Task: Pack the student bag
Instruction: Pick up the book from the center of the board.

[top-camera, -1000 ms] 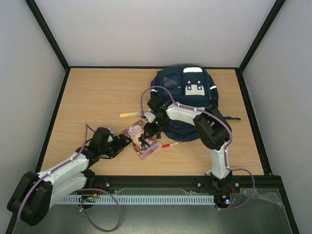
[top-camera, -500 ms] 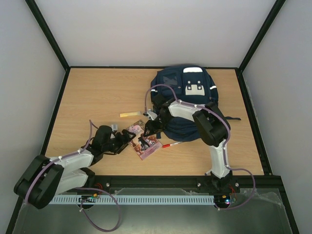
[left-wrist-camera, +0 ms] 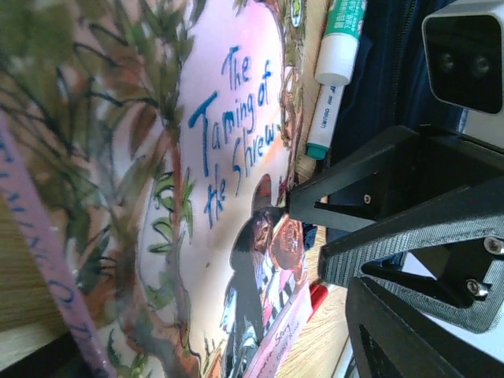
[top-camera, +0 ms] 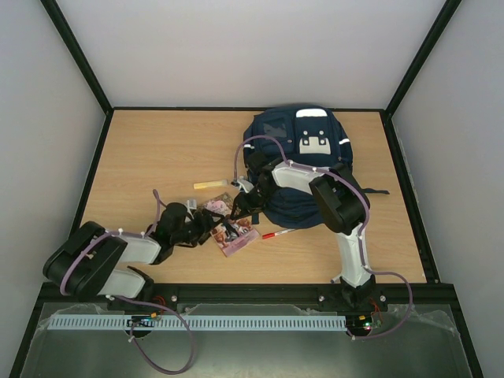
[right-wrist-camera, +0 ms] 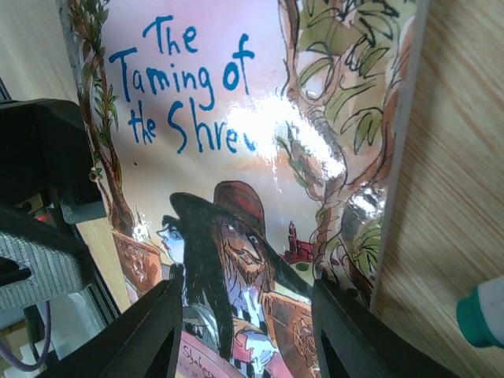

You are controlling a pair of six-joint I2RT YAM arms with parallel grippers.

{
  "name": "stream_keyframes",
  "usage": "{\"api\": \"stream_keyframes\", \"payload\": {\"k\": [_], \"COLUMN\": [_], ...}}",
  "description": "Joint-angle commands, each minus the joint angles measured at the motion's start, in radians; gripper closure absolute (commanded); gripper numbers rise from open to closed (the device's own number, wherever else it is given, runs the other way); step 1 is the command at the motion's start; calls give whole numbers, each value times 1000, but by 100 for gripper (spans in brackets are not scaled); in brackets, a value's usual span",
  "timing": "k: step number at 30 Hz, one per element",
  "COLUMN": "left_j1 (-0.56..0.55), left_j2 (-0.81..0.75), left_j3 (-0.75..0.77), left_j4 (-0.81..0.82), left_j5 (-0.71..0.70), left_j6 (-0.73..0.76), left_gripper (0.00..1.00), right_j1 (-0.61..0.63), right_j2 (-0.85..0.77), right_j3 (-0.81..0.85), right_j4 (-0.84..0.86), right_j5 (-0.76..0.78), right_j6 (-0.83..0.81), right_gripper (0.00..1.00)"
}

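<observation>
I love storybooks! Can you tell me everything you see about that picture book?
The book is a thin, glossy paperback, The Taming of the Shrew in blue letters. Its cover shows a bearded man in a brown hat, a pale woman and leafy vines; the spine is purple. It lies face up on the wooden table beside the student bag. The right gripper, open, seems to touch its cover.

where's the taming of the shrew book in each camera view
Top external: the book lies left of centre, just in front of the student bag.
Left wrist: the book fills the left and centre.
Right wrist: the book fills most of the frame.
Shared landmark: the green-capped marker beside the book, in both wrist views.
</observation>
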Motion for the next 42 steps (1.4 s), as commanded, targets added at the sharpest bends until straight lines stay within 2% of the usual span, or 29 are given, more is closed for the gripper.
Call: {"api": "stream_keyframes", "payload": {"k": [1,7,10,13,17,21,25,29,36,39,42], "left_j1": [-50,-92,-91,-84,-83,-84,-85,-92,-90,-92,-93], "left_j2": [24,-154,-252,-298,-252,-216,-257,-394,-711,-775,-819], "left_j3": [-26,14,7,-16,-16,-15,-8,23,147,173,168], "left_j4": [-206,-446,-514,-489,-425,-347,-367,-523,-899,-967,-955], "left_j5": [-74,-190,-233,-239,-230,-203,-212,-261,-350,-367,-344], "left_j6": [-16,14,18,33,71,79,77,92,168,186,203], "left_gripper": [38,53,63,76,91,96,98,98,98,98,98], "right_j1": [18,17,18,19,21,22,22,22,3,-14,-49], "right_j2": [212,208,209,208,202,201,195,135,-143,-271,-386], "right_j3": [-106,-102,-101,-100,-92,-98,-96,-85,-67,-62,-93], "right_j4": [-25,-23,-23,-20,-25,-21,-25,-45,-91,-123,-142], "right_j5": [325,314,302,261,241,257,261,224,152,152,164], "right_j6": [-12,-12,-12,-17,-23,-31,-40,-59,-125,-175,-206], "right_gripper": [52,53,53,53,54,54,54,54,52,49,48]}}
